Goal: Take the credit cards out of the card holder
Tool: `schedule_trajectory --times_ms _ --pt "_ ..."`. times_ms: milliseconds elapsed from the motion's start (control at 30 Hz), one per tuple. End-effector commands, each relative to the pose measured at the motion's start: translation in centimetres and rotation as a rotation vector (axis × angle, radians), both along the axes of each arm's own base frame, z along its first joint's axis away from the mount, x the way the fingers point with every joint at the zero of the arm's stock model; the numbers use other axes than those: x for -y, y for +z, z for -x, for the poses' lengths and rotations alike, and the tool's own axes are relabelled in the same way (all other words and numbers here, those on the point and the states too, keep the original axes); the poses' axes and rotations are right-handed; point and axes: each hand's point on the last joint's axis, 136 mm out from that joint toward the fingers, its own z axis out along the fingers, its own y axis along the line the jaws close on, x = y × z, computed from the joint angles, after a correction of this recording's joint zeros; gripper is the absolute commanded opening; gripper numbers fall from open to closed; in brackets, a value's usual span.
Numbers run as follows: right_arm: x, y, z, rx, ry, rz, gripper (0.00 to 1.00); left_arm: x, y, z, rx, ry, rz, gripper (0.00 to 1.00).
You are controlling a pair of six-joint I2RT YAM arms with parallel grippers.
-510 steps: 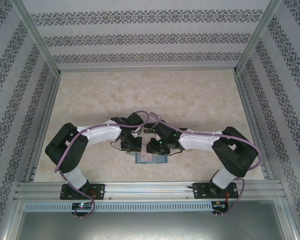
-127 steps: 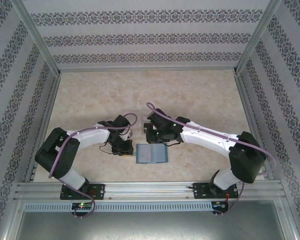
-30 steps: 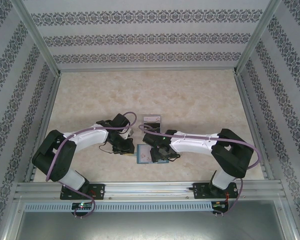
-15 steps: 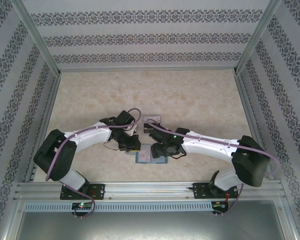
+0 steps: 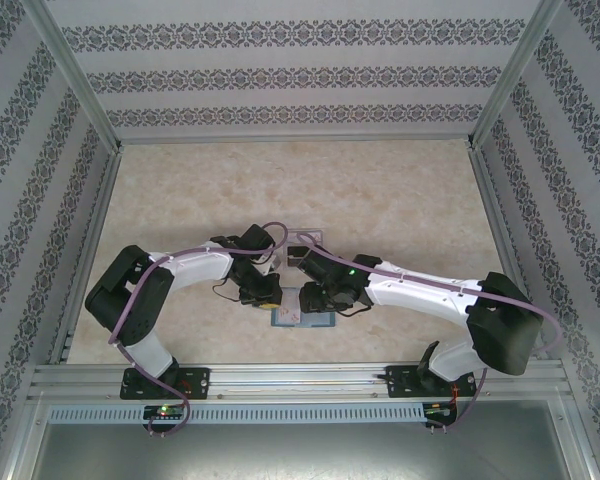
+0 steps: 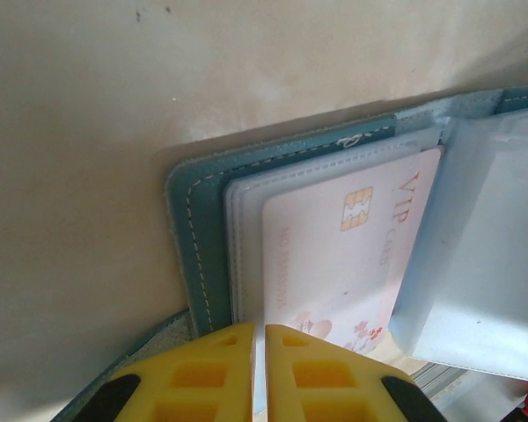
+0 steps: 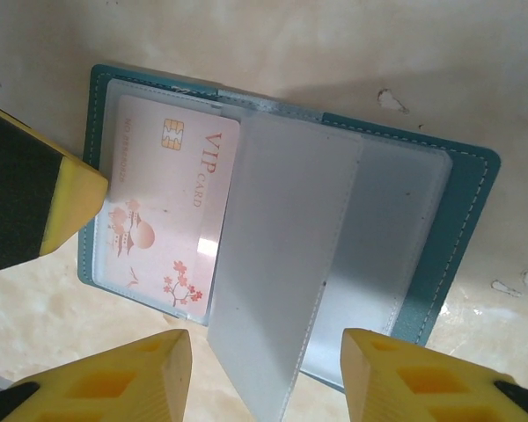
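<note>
The teal card holder (image 5: 298, 321) lies open on the table between both arms, its stitched edge (image 6: 180, 229) and spine side (image 7: 466, 220) showing. A pale pink VIP credit card (image 7: 158, 202) with a gold chip sits in the left clear sleeve (image 6: 334, 264). My left gripper (image 6: 259, 336) is shut, its tips at the holder's left edge. My right gripper (image 7: 268, 360) is open, and a clear sleeve leaf (image 7: 282, 264) stands up between its jaws. Another pale card (image 5: 304, 239) lies on the table just behind the grippers.
Beige marbled tabletop (image 5: 380, 190) stretches away behind the arms. Patterned walls with metal rails (image 5: 90, 230) close in the sides and back. A metal rail (image 5: 300, 378) runs along the near edge.
My left gripper has slid right onto the holder's left edge. The right gripper's jaws have widened around the raised sleeve leaf.
</note>
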Motion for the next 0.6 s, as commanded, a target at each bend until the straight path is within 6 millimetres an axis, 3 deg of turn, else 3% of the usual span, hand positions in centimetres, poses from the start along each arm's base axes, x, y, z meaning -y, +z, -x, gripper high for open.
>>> schedule_trajectory --times_ms 0,200,367,567 --pt "-0.4 1.1 -0.3 -0.008 -0.034 -0.048 0.49 0.0 -0.7 0.0 0.017 -0.026 -0.018 0.13" --pt "0.1 -0.7 -0.1 -0.051 -0.053 -0.008 0.46 -0.3 -1.2 0.3 0.011 -0.026 -0.029 0.13" --pt "0.2 -1.0 -0.2 -0.049 -0.057 -0.009 0.29 -0.5 -1.4 0.6 0.004 -0.026 -0.035 0.13" --pt "2.3 -1.7 -0.5 -0.035 -0.068 0.071 0.11 -1.1 -1.2 1.4 -0.002 -0.014 -0.040 0.13"
